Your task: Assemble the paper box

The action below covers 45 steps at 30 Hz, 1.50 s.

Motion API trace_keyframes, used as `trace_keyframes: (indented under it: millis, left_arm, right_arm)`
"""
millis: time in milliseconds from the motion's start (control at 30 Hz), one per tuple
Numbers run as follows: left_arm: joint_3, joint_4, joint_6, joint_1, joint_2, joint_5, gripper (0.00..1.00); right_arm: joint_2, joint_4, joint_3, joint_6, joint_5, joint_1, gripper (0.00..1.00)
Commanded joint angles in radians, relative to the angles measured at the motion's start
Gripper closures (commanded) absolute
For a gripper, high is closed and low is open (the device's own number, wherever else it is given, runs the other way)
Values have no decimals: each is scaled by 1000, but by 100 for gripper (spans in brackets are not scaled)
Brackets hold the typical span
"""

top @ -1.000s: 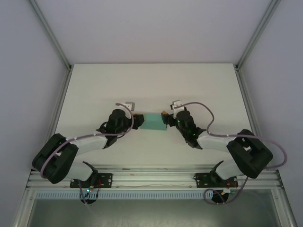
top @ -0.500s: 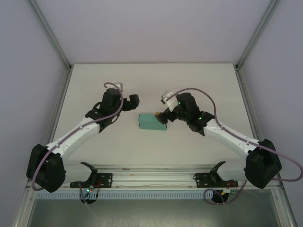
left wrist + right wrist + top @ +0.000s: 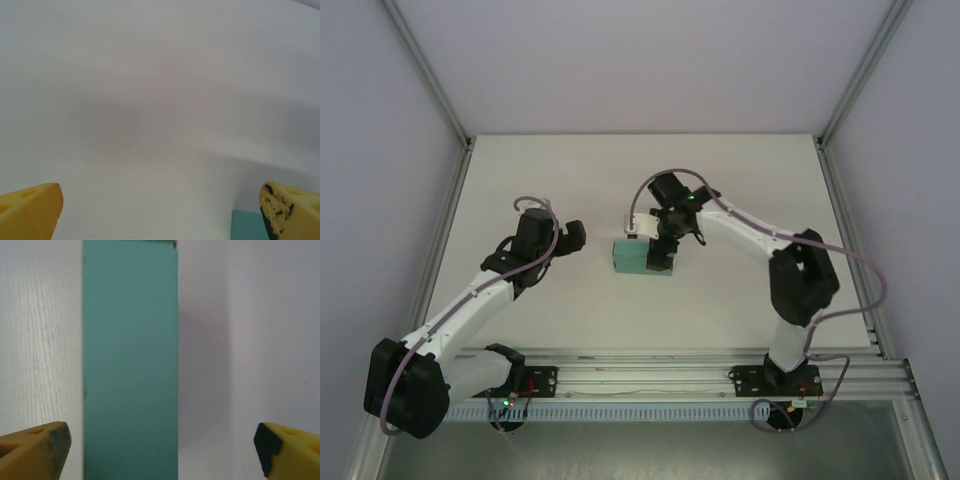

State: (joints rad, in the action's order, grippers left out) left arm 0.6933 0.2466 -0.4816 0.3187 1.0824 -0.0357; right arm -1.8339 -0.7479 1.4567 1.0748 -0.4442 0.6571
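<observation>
The white table (image 3: pixel 550 170) carries one small thing, the teal paper box (image 3: pixel 638 258), folded and lying near its middle. From above, the box's right end is covered by the right wrist, so that end cannot be made out. In the right wrist view the box runs out of the picture at the bottom, and in the left wrist view just a teal corner (image 3: pixel 246 226) peeps out low down beside one yellow finger (image 3: pixel 287 210).

The right arm (image 3: pixel 750 235) rises from its base, bends sharply at the elbow and reaches back left across the table, its wrist turned down over the box. The left arm (image 3: pixel 470 300) stretches out long and low toward the middle, stopping left of the box and apart from it.

The right gripper (image 3: pixel 161 452) is spread wide, with the box between its fingers (image 3: pixel 35 450) and touched by neither. The left gripper (image 3: pixel 160 210) is also spread wide, with bare table between its tips.
</observation>
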Motion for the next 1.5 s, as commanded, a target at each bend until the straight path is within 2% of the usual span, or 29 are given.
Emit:
trace_keyframes:
  millis: [0,133,267,333,433,567,667,733,900,1000,1200,1300,1400,1467]
  left_arm:
    - [-24,21,-26,-8,-31,-32,0]
    - [-36,20,-25,-9,-53,-46,0]
    - [-44,20,-20,-8,-85,-71,0]
    - [-43,28,-18,-9,-96,-78,0]
    - [-46,36,-17,-8,-110,-89,0]
    - [-64,25,-19,-8,-137,-90,0]
    - [-73,21,-21,-8,-156,-93,0]
    - [-73,25,-26,-7,-162,-99,0]
    - [-79,17,-22,-8,-171,-96,0]
    - [-68,22,-24,-8,-162,-91,0]
    - [-40,19,-20,-8,-153,-67,0]
    - [-30,14,-7,-7,-153,-82,0]
    - [-7,13,8,-8,-147,-120,0]
    - [1,-7,36,-9,-141,-197,0]
  right_arm:
    - [-74,-129,85,51,90,20,12]
    - [-147,-119,123,41,206,49,26]
    - [-145,-37,109,17,271,62,37]
    - [-122,49,82,2,332,68,46]
    - [-77,252,-3,31,456,82,50]
    - [-70,515,-88,101,587,88,48]
    - [-103,651,-129,168,659,87,46]
    - [-121,693,-148,191,674,87,42]
    - [-112,671,-180,157,698,110,20]
    - [-59,637,-228,114,687,139,12]
    - [68,454,-273,-19,606,200,1]
    - [148,423,-297,-90,561,207,0]
    - [259,469,-340,-181,529,202,0]
    - [331,495,-357,-282,535,174,0]
